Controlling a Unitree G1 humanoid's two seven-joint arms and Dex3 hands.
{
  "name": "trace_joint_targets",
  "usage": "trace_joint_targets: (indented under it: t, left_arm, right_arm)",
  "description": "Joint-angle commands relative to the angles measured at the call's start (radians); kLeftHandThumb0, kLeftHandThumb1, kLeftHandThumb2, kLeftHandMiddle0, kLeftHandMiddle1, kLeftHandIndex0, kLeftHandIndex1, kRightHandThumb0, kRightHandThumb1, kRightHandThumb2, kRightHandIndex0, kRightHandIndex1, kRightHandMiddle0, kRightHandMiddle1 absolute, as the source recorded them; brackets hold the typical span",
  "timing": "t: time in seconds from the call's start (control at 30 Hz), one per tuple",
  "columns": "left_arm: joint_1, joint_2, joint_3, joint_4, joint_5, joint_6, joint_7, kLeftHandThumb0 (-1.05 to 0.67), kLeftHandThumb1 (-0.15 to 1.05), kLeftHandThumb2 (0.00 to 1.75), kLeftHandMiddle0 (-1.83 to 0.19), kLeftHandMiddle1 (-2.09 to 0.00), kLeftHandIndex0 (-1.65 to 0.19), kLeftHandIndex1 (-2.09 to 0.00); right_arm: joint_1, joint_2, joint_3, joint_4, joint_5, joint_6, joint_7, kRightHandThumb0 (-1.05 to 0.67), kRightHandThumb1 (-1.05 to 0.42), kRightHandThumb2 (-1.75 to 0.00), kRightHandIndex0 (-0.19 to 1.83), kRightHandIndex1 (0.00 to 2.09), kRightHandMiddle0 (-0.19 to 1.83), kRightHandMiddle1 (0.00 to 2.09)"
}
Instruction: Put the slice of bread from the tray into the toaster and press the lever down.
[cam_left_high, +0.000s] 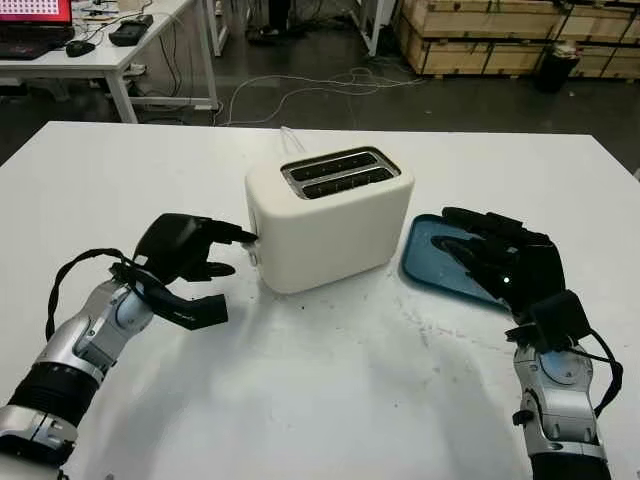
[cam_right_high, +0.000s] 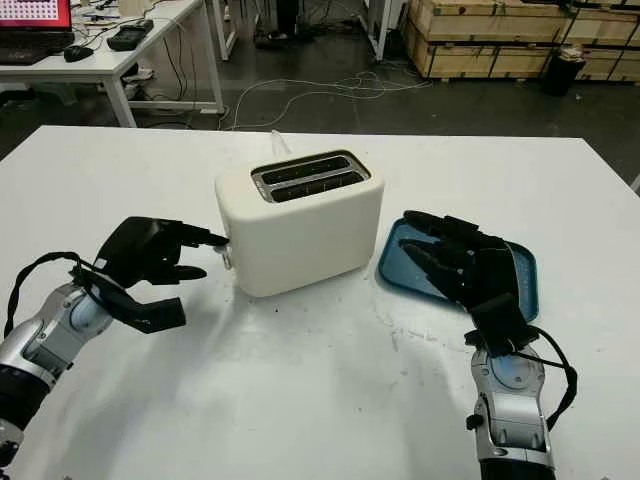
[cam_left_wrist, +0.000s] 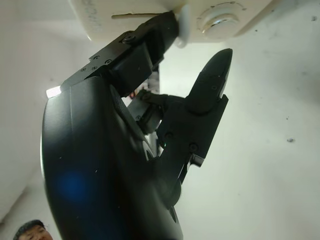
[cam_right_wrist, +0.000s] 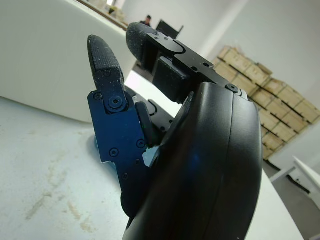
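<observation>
White counter (cam_left_high: 330, 400): left hand (cam_left_high: 185, 250) has one of its fingers (cam_left_high: 238, 236) at the toaster (cam_left_high: 325, 215) lever (cam_left_high: 252, 247), holding nothing, the lever already down; right hand (cam_left_high: 500, 258) open over the tray (cam_left_high: 425, 240).

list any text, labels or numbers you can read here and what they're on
None can be read.
The toaster shows raised lettering on its end wall in the left wrist view, beside the left hand; too partial to read.
The monitor shows a pattern, too small.

The left hand (cam_left_high: 195, 262) reaches forward from the bottom left, one finger (cam_left_high: 238, 237) extended, holding nothing. The right hand (cam_left_high: 500, 256) hovers open at the right.
</observation>
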Motion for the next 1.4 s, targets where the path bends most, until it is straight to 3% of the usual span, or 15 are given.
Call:
trace_joint_targets:
  t: [0.0, 0.07, 0.17, 0.2, 0.23, 0.27, 0.37, 0.5, 1.03, 1.13, 1.27, 1.37]
  left_arm:
    - [-0.011, -0.044, -0.086, 0.020, 0.065, -0.025, -0.066, -0.25, 0.88, 0.05, -0.88, -1.35, -1.33, -0.02]
    - [-0.030, -0.048, -0.084, 0.023, 0.060, -0.020, -0.071, -0.29, 0.91, 0.13, -0.91, -1.34, -1.37, -0.05]
    - [-0.052, -0.053, -0.076, 0.034, 0.049, -0.030, -0.067, -0.33, 0.92, 0.24, -0.93, -1.49, -1.44, -0.18]
    - [-0.059, -0.054, -0.076, 0.042, 0.052, -0.039, -0.055, -0.34, 0.92, 0.25, -0.93, -1.54, -1.37, -0.41]
    - [-0.064, -0.055, -0.075, 0.049, 0.053, -0.045, -0.048, -0.35, 0.92, 0.24, -0.95, -1.61, -1.19, -0.88]
    - [-0.068, -0.056, -0.074, 0.053, 0.053, -0.047, -0.045, -0.36, 0.92, 0.25, -0.96, -1.63, -1.10, -1.12]
    - [-0.079, -0.058, -0.073, 0.059, 0.057, -0.048, -0.040, -0.43, 0.92, 0.31, -1.05, -1.61, -1.03, -1.40]
    - [-0.085, -0.060, -0.074, 0.058, 0.061, -0.041, -0.040, -0.47, 0.92, 0.39, -1.10, -1.58, -1.03, -1.43]
    - [-0.099, -0.045, -0.082, 0.022, 0.091, -0.009, -0.100, -0.42, 0.92, 0.34, -1.07, -1.44, -1.02, -1.24]
    - [-0.117, -0.058, -0.086, 0.026, 0.093, -0.006, -0.117, -0.43, 0.92, 0.33, -1.03, -1.53, -1.02, -1.27]
    - [-0.134, -0.181, -0.100, 0.091, 0.048, 0.073, -0.153, -0.47, 0.92, 0.43, -0.96, -1.53, -0.95, -1.27]
    - [-0.142, -0.326, -0.139, 0.256, 0.036, 0.121, -0.142, -0.47, 0.92, 0.49, -0.88, -1.50, -0.87, -1.25]
  right_arm:
    - [-0.005, -0.006, -0.004, 0.001, 0.004, 0.003, -0.002, -0.48, -0.85, 0.00, 1.10, 0.00, 0.99, 0.01]
    - [-0.005, -0.007, -0.004, 0.000, 0.002, 0.002, -0.002, -0.48, -0.85, 0.00, 1.10, 0.00, 1.00, 0.01]
    - [-0.001, -0.009, -0.002, -0.011, -0.002, 0.022, -0.005, -0.46, -0.85, 0.00, 1.11, 0.01, 1.00, 0.01]
    - [-0.001, -0.010, -0.002, -0.010, -0.004, 0.020, -0.005, -0.45, -0.85, 0.00, 1.11, 0.01, 1.00, 0.01]
    - [-0.001, -0.010, -0.002, -0.008, -0.005, 0.016, -0.004, -0.45, -0.85, 0.00, 1.11, 0.01, 1.00, 0.01]
    - [-0.001, -0.011, -0.002, -0.008, -0.005, 0.014, -0.003, -0.45, -0.85, 0.00, 1.11, 0.01, 1.00, 0.00]
    - [0.000, -0.012, -0.001, -0.009, -0.009, 0.012, -0.005, -0.45, -0.85, 0.00, 1.11, 0.01, 1.00, 0.00]
    - [0.003, -0.013, 0.001, -0.013, -0.020, 0.016, -0.008, -0.43, -0.85, 0.00, 1.11, 0.01, 1.00, 0.00]
    - [0.001, -0.015, -0.001, 0.010, -0.039, -0.010, -0.005, -0.42, -0.85, 0.00, 1.12, 0.01, 0.99, 0.00]
    - [0.002, -0.013, -0.001, 0.005, -0.029, -0.007, 0.000, -0.40, -0.85, 0.00, 1.12, 0.01, 0.99, 0.00]
    - [0.002, -0.012, -0.002, 0.011, -0.020, -0.009, 0.006, -0.38, -0.85, 0.00, 1.14, 0.01, 0.99, 0.00]
    - [0.004, -0.018, -0.002, 0.011, -0.028, 0.003, 0.005, -0.38, -0.84, 0.00, 1.14, 0.01, 0.99, 0.00]
